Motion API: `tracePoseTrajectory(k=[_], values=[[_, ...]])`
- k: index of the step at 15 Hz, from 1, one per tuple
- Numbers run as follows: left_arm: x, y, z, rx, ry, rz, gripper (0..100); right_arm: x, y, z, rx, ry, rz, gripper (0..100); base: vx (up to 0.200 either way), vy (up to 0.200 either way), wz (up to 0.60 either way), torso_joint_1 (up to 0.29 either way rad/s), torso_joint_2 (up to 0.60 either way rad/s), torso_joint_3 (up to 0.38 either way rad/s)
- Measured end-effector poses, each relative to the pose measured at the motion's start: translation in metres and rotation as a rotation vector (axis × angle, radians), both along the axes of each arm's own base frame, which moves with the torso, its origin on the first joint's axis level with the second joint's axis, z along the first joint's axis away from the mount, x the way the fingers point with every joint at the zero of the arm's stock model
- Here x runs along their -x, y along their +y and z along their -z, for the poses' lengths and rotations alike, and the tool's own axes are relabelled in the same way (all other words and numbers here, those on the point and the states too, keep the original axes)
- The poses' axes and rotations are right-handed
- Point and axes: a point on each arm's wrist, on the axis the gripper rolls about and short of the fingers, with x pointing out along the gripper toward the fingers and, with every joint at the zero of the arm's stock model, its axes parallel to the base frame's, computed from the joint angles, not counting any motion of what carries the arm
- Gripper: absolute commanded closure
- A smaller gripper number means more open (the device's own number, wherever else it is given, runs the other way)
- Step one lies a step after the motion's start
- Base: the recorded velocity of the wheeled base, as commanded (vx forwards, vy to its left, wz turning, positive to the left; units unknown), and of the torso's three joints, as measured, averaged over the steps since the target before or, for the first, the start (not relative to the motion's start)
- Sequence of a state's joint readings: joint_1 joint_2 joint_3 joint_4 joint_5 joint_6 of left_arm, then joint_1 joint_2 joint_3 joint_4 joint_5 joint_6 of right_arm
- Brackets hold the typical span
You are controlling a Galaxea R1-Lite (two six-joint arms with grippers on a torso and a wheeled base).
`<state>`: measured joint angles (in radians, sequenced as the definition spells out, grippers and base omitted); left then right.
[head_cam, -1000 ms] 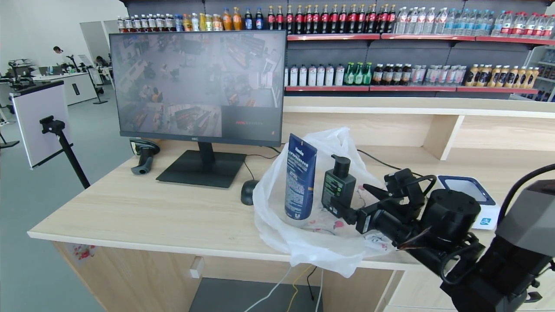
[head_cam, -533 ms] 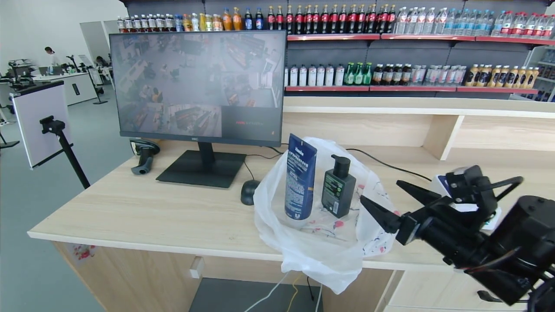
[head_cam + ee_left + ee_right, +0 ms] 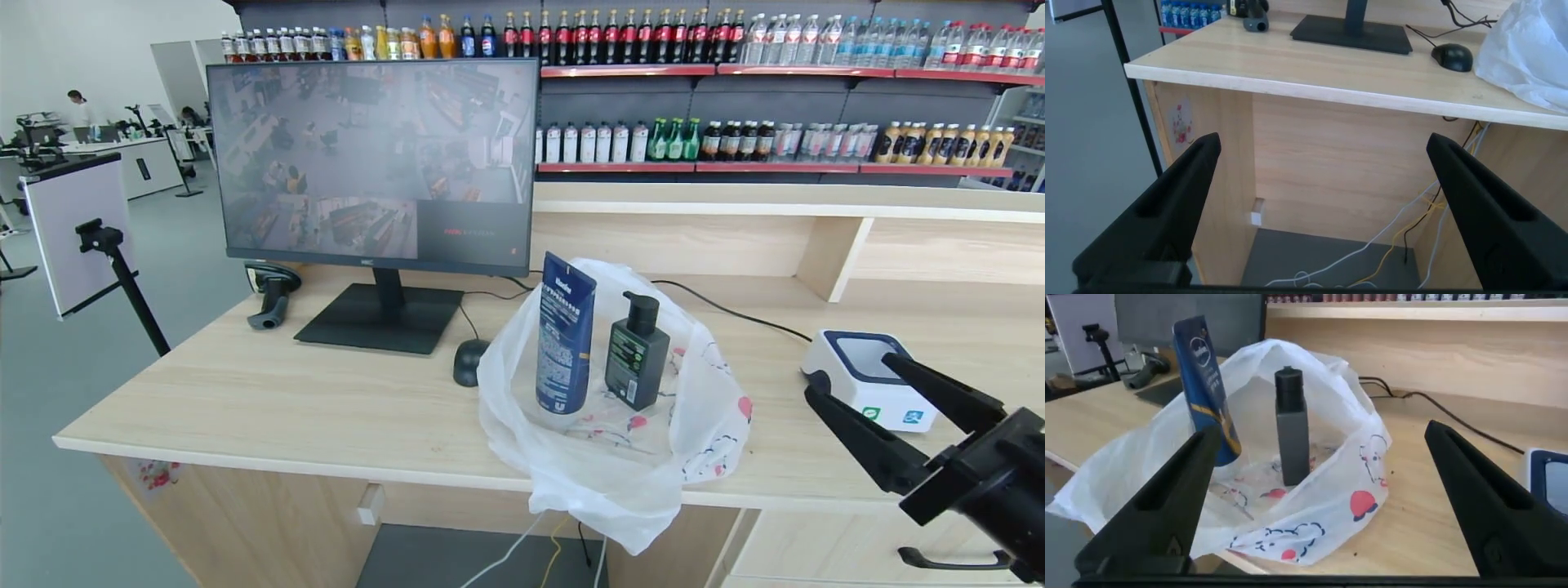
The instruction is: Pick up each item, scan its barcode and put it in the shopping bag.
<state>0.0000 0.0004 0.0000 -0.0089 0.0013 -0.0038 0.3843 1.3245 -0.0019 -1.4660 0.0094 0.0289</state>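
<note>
Counter, tube and pump bottle upright in shopping bag; left fingers, right fingers spread.

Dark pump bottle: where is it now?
Head view: the dark pump bottle stands upright inside the shopping bag, just right of the blue tube, with the barcode scanner farther right.

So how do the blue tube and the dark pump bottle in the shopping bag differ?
The blue tube is taller than the dark pump bottle. The tube ends in a flat crimped top, the bottle in a pump head. The tube is blue, the bottle near-black. Both stand upright inside the shopping bag.
</note>
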Motion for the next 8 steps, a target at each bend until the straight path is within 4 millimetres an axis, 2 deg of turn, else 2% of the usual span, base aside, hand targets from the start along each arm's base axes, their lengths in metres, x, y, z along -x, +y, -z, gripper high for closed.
tracePoseTrajectory(k=[4,8], values=[[0.0,0.0,0.0,0.0,-0.001,0.001,0,0.03,-0.013,0.013,0.073,0.17,0.01,0,0.0,0.0,0.0,0.0,0.0,0.0],[0.0,0.0,0.0,-0.001,-0.001,0.001,0,0.093,-0.037,0.038,0.151,0.287,-0.019,0,0.0,0.0,0.0,0.0,0.0,0.0]])
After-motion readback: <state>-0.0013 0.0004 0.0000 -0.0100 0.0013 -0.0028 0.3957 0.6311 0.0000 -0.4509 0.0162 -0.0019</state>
